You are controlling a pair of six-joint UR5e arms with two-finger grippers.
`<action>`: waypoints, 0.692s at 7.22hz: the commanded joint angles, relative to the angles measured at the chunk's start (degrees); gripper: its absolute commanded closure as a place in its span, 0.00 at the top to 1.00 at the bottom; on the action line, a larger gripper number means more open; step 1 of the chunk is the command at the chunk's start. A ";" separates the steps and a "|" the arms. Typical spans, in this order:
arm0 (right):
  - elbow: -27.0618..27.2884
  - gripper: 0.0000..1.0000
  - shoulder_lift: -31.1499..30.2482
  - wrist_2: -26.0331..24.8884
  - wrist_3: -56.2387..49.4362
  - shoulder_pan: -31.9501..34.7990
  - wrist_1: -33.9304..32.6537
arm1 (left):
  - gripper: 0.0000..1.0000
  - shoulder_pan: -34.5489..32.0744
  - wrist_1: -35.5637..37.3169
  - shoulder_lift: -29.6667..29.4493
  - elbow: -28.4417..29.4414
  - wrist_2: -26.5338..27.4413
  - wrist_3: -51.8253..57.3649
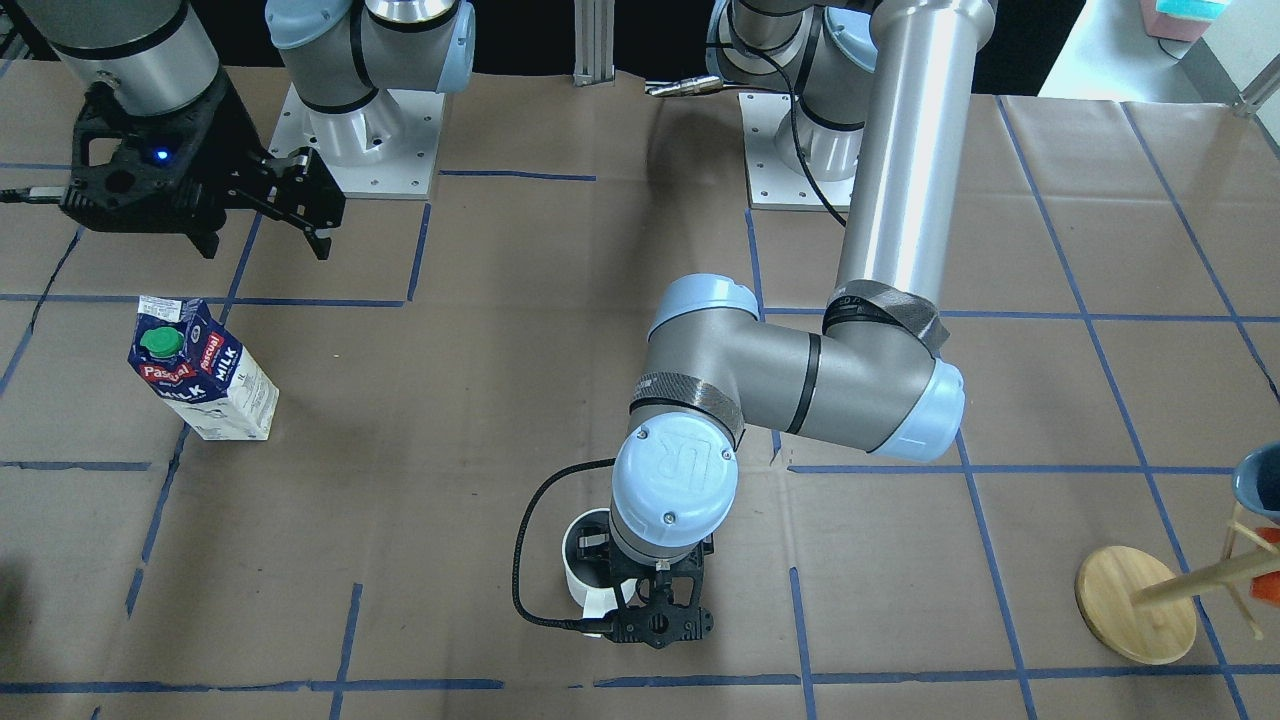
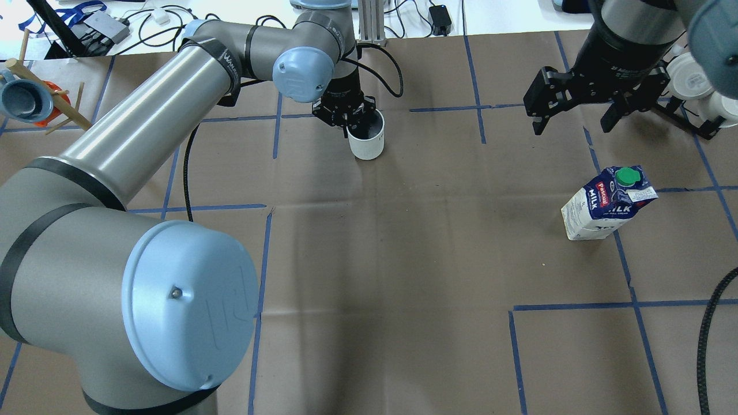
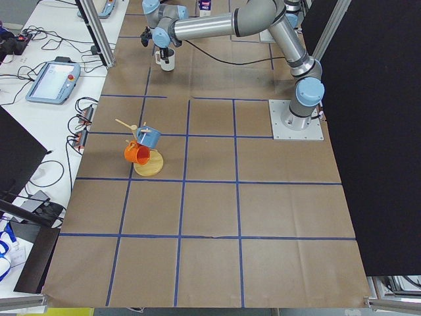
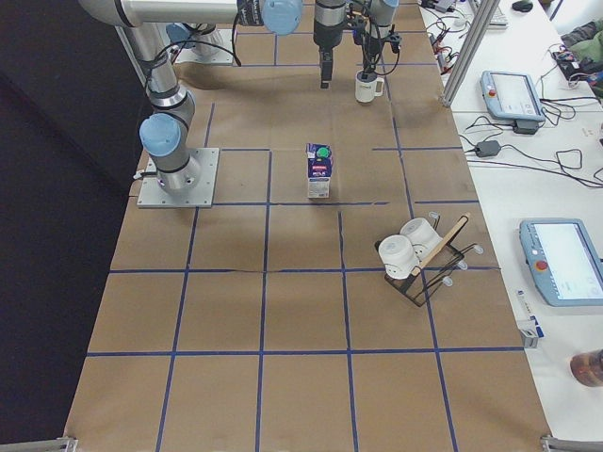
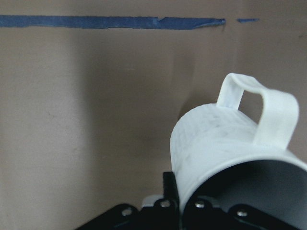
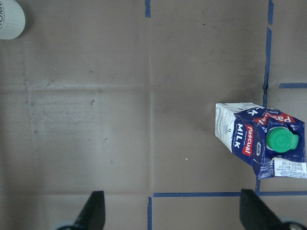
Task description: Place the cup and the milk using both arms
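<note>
Cup [image 2: 368,147] rim within left tool [image 2: 353,122]

Brown paper-covered table [image 2: 403,259], blue tape grid [image 2: 576,306], white side benches [image 4: 565,198], black backdrop [image 3: 381,131]

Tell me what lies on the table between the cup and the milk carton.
Nothing stands between the cup and the milk. In the overhead view that stretch is only bare brown table paper.
</note>
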 commanded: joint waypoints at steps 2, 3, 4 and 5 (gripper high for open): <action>0.00 1.00 -0.16 0.22 -1.52 -1.96 0.13 | 0.50 0.20 -0.39 -0.16 -0.09 -0.04 0.00; 0.00 1.00 -0.07 0.31 -1.52 -1.96 0.13 | 0.99 0.20 -0.56 -0.07 -0.01 -0.47 -0.08; 0.00 1.00 0.02 0.14 -1.78 -2.40 0.04 | 0.99 0.20 -2.30 1.14 0.00 -0.48 0.00; 0.00 1.00 0.10 -0.30 -5.70 -2.84 -0.31 | 0.99 0.63 -5.19 3.94 0.00 -0.22 2.18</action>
